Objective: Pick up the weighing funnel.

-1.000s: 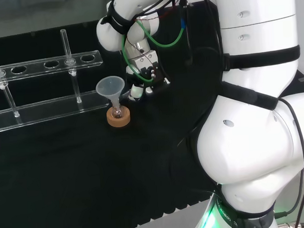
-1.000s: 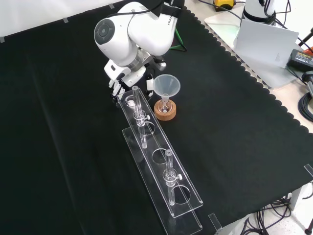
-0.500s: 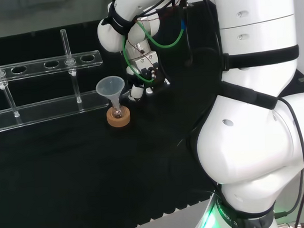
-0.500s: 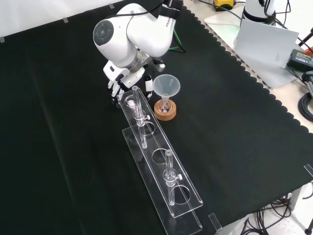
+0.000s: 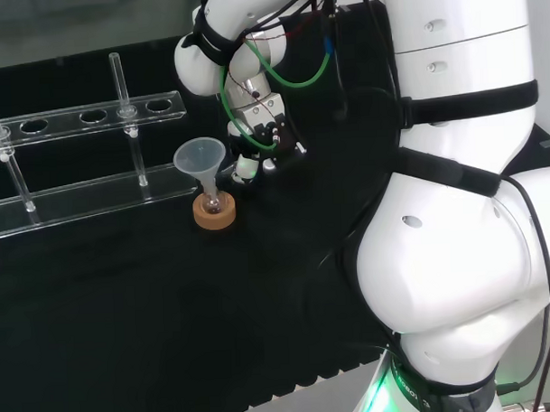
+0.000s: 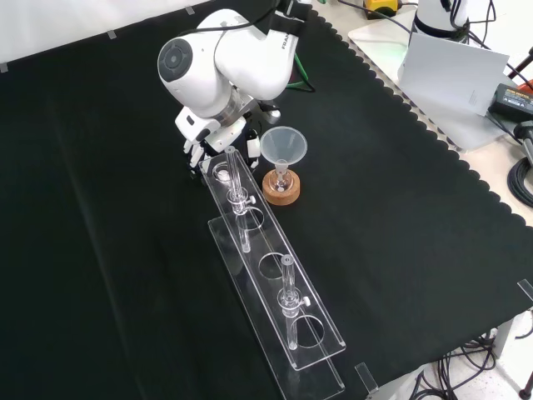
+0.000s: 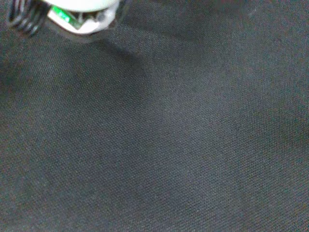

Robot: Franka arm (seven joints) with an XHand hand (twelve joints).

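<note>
Where the white arm (image 6: 225,58) bends down over the bench, we enter item one: the robot hand (image 6: 200,143), black and white, lowered close over the black cloth (image 6: 100,250). It is about half open, and we see nothing in it. Position, front view: just beside the far end of the clear rack, left of the funnel. Position, head view: robot hand (image 5: 255,143) just right of the funnel, below a loop of green cable (image 5: 298,79). Wrist view: a blurred white part of the robot hand (image 7: 82,14) close to the lens, with the cloth's weave (image 7: 169,135) beyond it.

Item two: funnel (image 6: 284,145), cone-shaped, translucent, upright, mouth up, stem in a small flask (image 6: 281,176).

Item three: cork ring (image 6: 281,192), round, tan, under the flask, resting on the cloth just beside the rack.

Item four: clear rack (image 6: 279,308), long, two-tiered, round holes in the upper tier, clear upright posts (image 6: 287,296) rising from it. In the front view we log it running from the robot hand toward the lower edge; in the head view it lies left of the funnel.

Item five: cloth with a scalloped edge (image 6: 433,142), front view right; past it, a pale surface carrying cables.
</note>
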